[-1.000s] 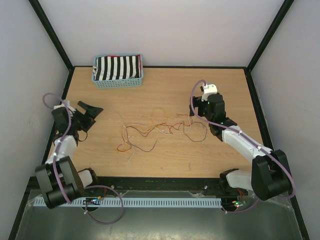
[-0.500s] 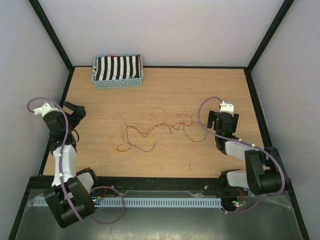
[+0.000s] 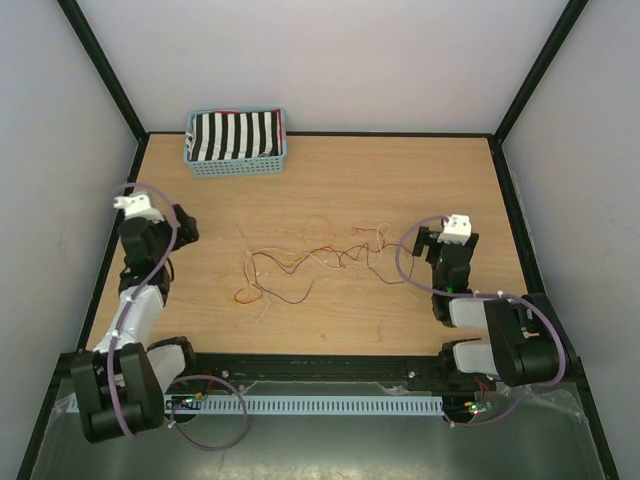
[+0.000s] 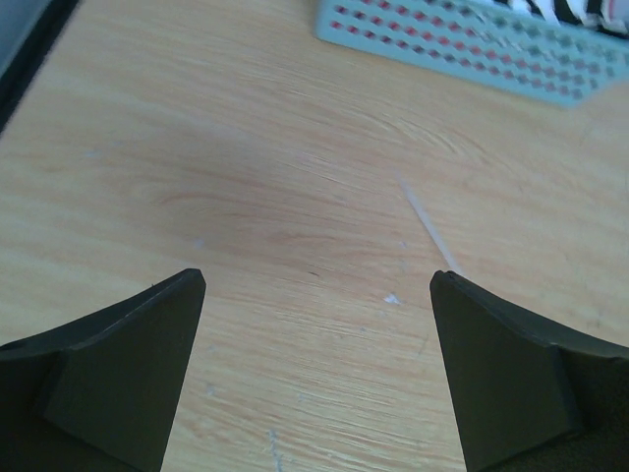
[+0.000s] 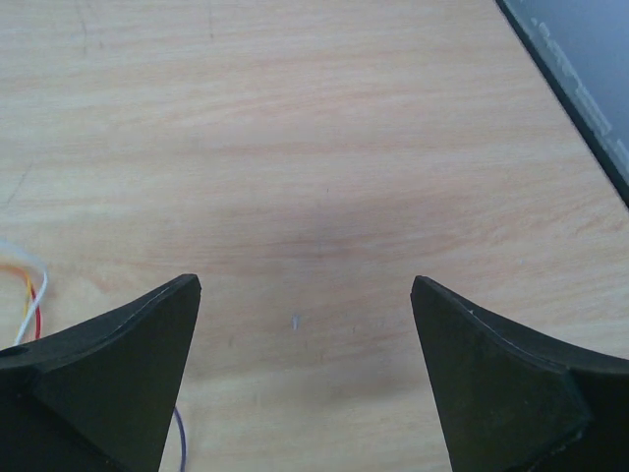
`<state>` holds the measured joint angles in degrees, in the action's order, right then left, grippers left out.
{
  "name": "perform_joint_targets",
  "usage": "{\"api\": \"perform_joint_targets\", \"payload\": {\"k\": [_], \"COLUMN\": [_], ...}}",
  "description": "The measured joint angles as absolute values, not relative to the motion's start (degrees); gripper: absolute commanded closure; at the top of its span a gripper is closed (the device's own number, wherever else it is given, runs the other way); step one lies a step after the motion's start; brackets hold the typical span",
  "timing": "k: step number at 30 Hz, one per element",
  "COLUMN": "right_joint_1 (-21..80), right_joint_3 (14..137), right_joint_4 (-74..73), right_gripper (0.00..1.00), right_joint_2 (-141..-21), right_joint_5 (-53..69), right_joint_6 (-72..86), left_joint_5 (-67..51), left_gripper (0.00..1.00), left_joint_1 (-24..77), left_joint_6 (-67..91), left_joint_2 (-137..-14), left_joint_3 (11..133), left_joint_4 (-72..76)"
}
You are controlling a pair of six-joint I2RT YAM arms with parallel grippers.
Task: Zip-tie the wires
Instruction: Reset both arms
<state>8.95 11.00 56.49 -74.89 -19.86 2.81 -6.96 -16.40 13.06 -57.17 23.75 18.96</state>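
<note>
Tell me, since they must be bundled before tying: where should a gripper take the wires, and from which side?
Probably grip the wires where strands cross most densely, right of the tangle's middle, coming straight down from above. They lie flat and hair-thin on the table, so a sideways approach would likely slide past. The open right gripper is nearest.

Overhead view: you get bright, even, diffuse light on the pale wooden table (image 3: 330, 180); shadows faint, soft-edged; fine detail slightly soft.
Left wrist view: you see a broad dim patch mid-table; the blue-green perforated plastic basket (image 4: 472, 44) blurred.
Right wrist view: black claw fingers (image 5: 108, 383) near the lens, soft-edged.
</note>
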Motion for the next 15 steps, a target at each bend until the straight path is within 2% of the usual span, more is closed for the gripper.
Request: {"api": "perform_joint_targets", "payload": {"k": [4, 8, 15], "right_joint_1": [8.95, 9.30, 10.68], "right_joint_3": [3.11, 2.35, 8.12], "right_joint_4": [70.13, 77.95, 76.88], "right_gripper": [0.01, 0.01, 0.01], "right_joint_2": [-78.72, -85.14, -85.56], "right_joint_5": [-17.87, -16.03, -14.55], "right_joint_6": [2.70, 1.87, 0.12], "left_joint_5": [-8.27, -9.56, -8.71], "left_gripper": [0.01, 0.01, 0.01], "left_joint_1": [-10.63, -8.93, -7.38], "left_joint_6": [7.42, 4.64, 2.72], "left_joint_2": [-62.33, -70.11, -78.13], "left_joint_3": [22.94, 22.02, 17.82], "left_joint_4": [25.04, 31.05, 41.30]}}
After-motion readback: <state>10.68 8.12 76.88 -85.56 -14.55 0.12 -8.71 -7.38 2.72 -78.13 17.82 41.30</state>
